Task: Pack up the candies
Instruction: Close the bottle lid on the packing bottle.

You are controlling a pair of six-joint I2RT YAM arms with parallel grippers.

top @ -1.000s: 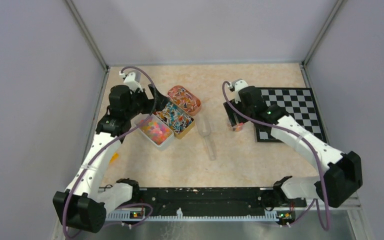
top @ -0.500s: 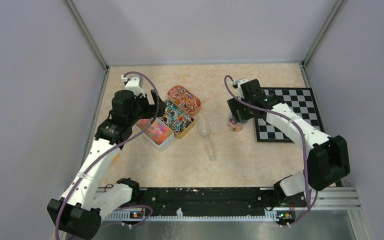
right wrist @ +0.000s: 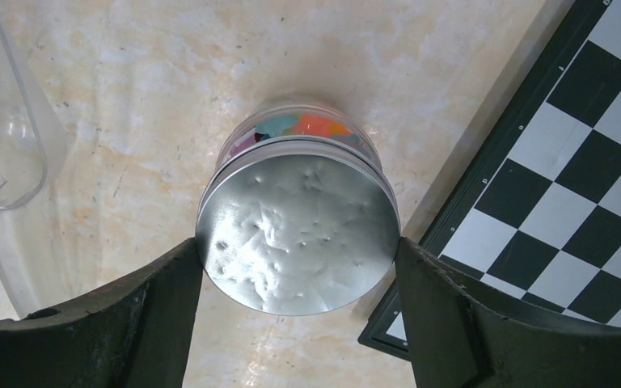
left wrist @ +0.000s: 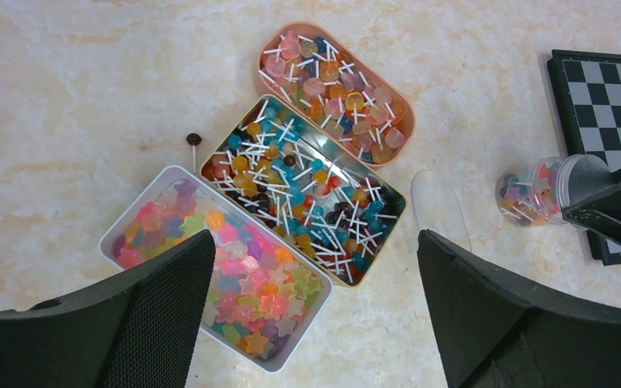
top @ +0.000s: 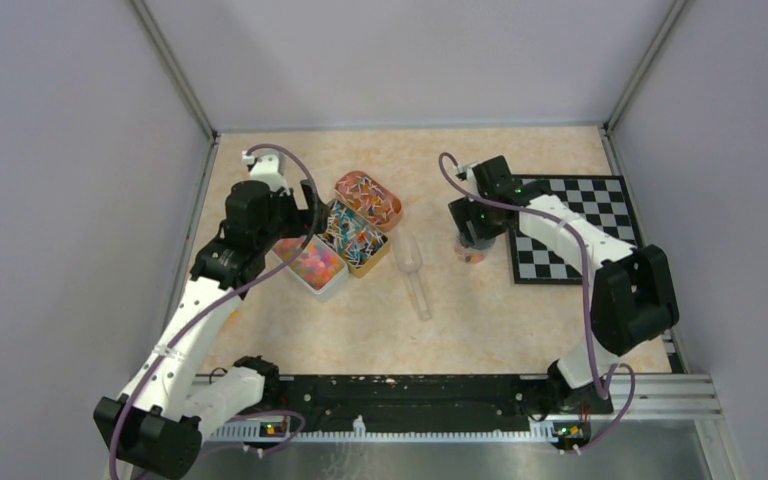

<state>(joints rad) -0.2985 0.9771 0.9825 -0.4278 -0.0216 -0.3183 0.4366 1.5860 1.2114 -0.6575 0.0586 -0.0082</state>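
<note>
The candies (left wrist: 234, 283) are small star-shaped sweets in pink, orange, yellow and other colours, filling a white tray (left wrist: 291, 356), which also shows in the top view (top: 330, 288). My left gripper (left wrist: 314, 238) hangs open and empty above this tray's back end, in the top view (top: 305, 215) too. A clear jar (top: 473, 250) with mixed coloured sweets stands by the chessboard's corner. Its silver lid (right wrist: 297, 234) sits between my right gripper's (right wrist: 297, 246) fingers, which touch it on both sides. The jar also shows in the left wrist view (left wrist: 534, 192).
A metal tray of small lollipops (left wrist: 307, 194) and a pink oval tray of lollipops (left wrist: 335, 89) lie beside the white tray. One loose lollipop (left wrist: 193, 139) lies on the table. A clear plastic scoop (top: 415, 270) lies left of the jar. The chessboard (top: 575, 225) is at the right.
My right arm has swung its elbow in and turned its wrist over the jar, which stays in place. My left gripper shifted slightly left over the trays, then held still.
</note>
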